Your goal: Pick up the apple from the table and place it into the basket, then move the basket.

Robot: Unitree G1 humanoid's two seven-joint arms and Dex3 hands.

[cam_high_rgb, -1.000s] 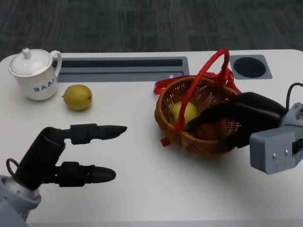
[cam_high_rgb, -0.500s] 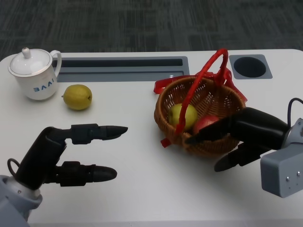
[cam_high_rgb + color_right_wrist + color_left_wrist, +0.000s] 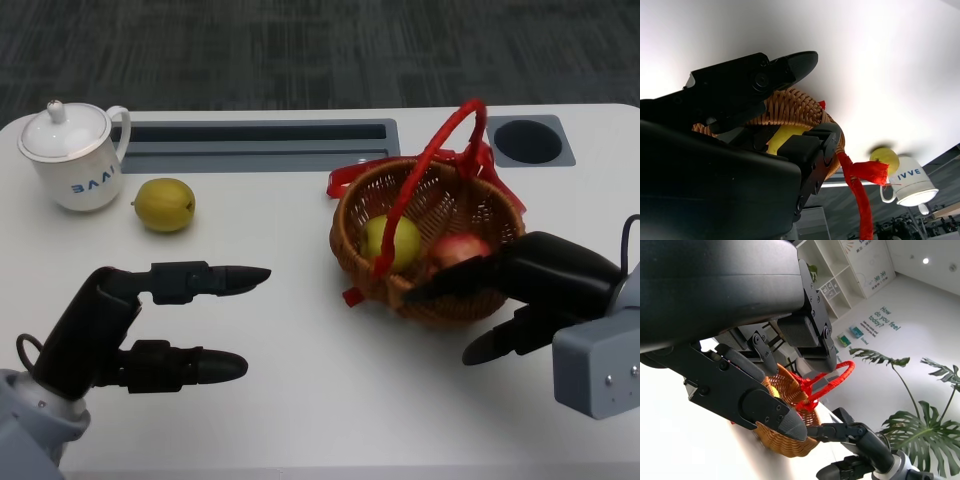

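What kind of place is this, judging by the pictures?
Probably an office or showroom: grey carpet behind the white table, white shelving, a slogan wall, and potted palms.

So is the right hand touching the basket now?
Cannot tell. In the head view the right hand overlaps the near rim of the basket; in the right wrist view its fingers straddle the wall, but neither shows contact or gap.

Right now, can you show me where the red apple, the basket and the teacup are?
apple [image 3: 459, 249]: head view, on its red top, inside the basket.
basket [image 3: 352, 250]: head view, on its woven left wall.
teacup [image 3: 82, 180]: head view, on its white side by the blue letters.
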